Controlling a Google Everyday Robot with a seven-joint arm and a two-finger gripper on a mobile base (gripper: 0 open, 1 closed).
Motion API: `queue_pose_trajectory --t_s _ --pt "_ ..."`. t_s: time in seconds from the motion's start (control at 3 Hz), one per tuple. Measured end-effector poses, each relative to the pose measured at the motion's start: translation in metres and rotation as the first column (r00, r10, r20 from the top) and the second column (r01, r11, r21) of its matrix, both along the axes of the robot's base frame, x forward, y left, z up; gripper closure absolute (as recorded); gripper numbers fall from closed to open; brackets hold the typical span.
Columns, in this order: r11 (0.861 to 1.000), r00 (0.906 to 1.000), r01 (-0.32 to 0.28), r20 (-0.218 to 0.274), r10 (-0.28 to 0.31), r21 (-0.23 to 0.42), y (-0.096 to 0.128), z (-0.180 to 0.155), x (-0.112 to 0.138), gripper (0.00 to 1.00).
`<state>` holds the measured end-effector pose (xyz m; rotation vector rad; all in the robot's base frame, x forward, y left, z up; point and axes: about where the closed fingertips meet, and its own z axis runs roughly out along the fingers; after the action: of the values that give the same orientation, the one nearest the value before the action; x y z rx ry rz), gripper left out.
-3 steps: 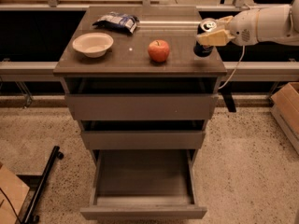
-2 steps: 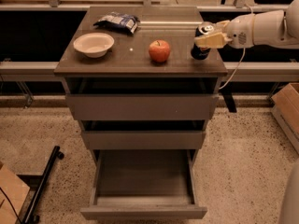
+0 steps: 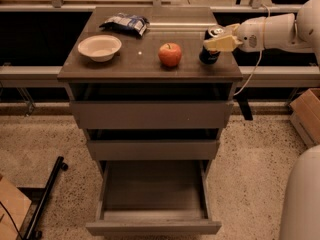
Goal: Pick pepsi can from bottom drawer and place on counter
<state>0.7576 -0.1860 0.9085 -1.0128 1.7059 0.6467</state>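
1. One white arm (image 3: pixel 272 31) is reaching in almost level from the right edge, and its wrist is hanging over the right end of the counter (image 3: pixel 135 66).
2. Its gripper (image 3: pixel 213 38) is letting go of the pepsi can (image 3: pixel 209 58), with one tan finger (image 3: pixel 221 44) crossing the can's front near the top.
3. The pepsi can is standing upright on the counter near the right front corner, just right of a red apple (image 3: pixel 170 54).
4. A white bowl (image 3: pixel 99 47) and a crumpled snack bag (image 3: pixel 125 23) are sitting on the counter's left half.
5. The bottom drawer (image 3: pixel 152 227) is standing pulled far out below.
6. Speckled floor (image 3: pixel 50 134) is spreading around the cabinet, and a cardboard box (image 3: pixel 306 116) is sitting at the right.
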Motion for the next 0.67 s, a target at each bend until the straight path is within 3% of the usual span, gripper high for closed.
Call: queue_pose_trajectory --t_s 0.67 --pt "1.000 0.9997 -0.023 -0.010 0.023 0.011 0.0087 -0.0035 0.0083 0.12"
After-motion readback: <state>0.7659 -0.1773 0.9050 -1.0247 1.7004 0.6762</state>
